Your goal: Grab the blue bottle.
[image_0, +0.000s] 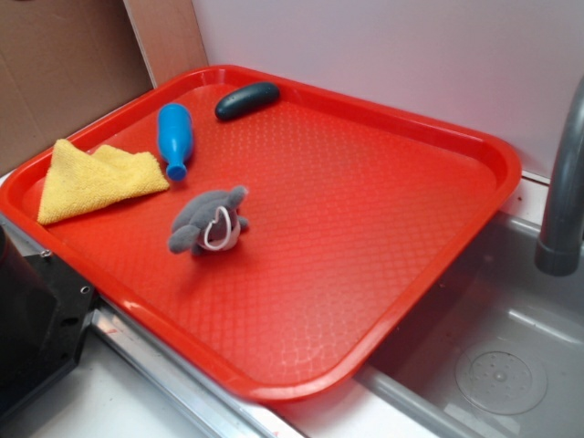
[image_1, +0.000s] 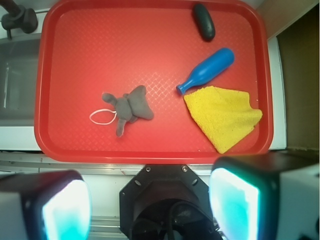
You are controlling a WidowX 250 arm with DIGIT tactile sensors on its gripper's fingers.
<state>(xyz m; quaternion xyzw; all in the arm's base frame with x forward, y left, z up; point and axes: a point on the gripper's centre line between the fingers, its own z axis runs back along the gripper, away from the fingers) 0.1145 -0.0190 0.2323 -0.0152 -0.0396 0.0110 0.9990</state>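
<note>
The blue bottle (image_0: 173,137) (image_1: 207,70) lies on its side on the red tray (image_0: 365,228) (image_1: 100,50), near the tray's far left corner in the exterior view. Its narrow neck points past the yellow cloth (image_0: 91,178) (image_1: 222,115) and almost touches it. In the wrist view my gripper (image_1: 150,205) hangs high over the robot base, outside the tray's near edge and far from the bottle. Its two fingers stand wide apart and open, with nothing between them. The exterior view does not show the gripper.
A grey plush toy (image_0: 210,224) (image_1: 130,107) with a white loop lies mid-tray. A dark oblong object (image_0: 246,100) (image_1: 204,21) rests by the far rim, close to the bottle's fat end. A sink (image_0: 493,365) and faucet (image_0: 566,182) (image_1: 17,17) flank the tray.
</note>
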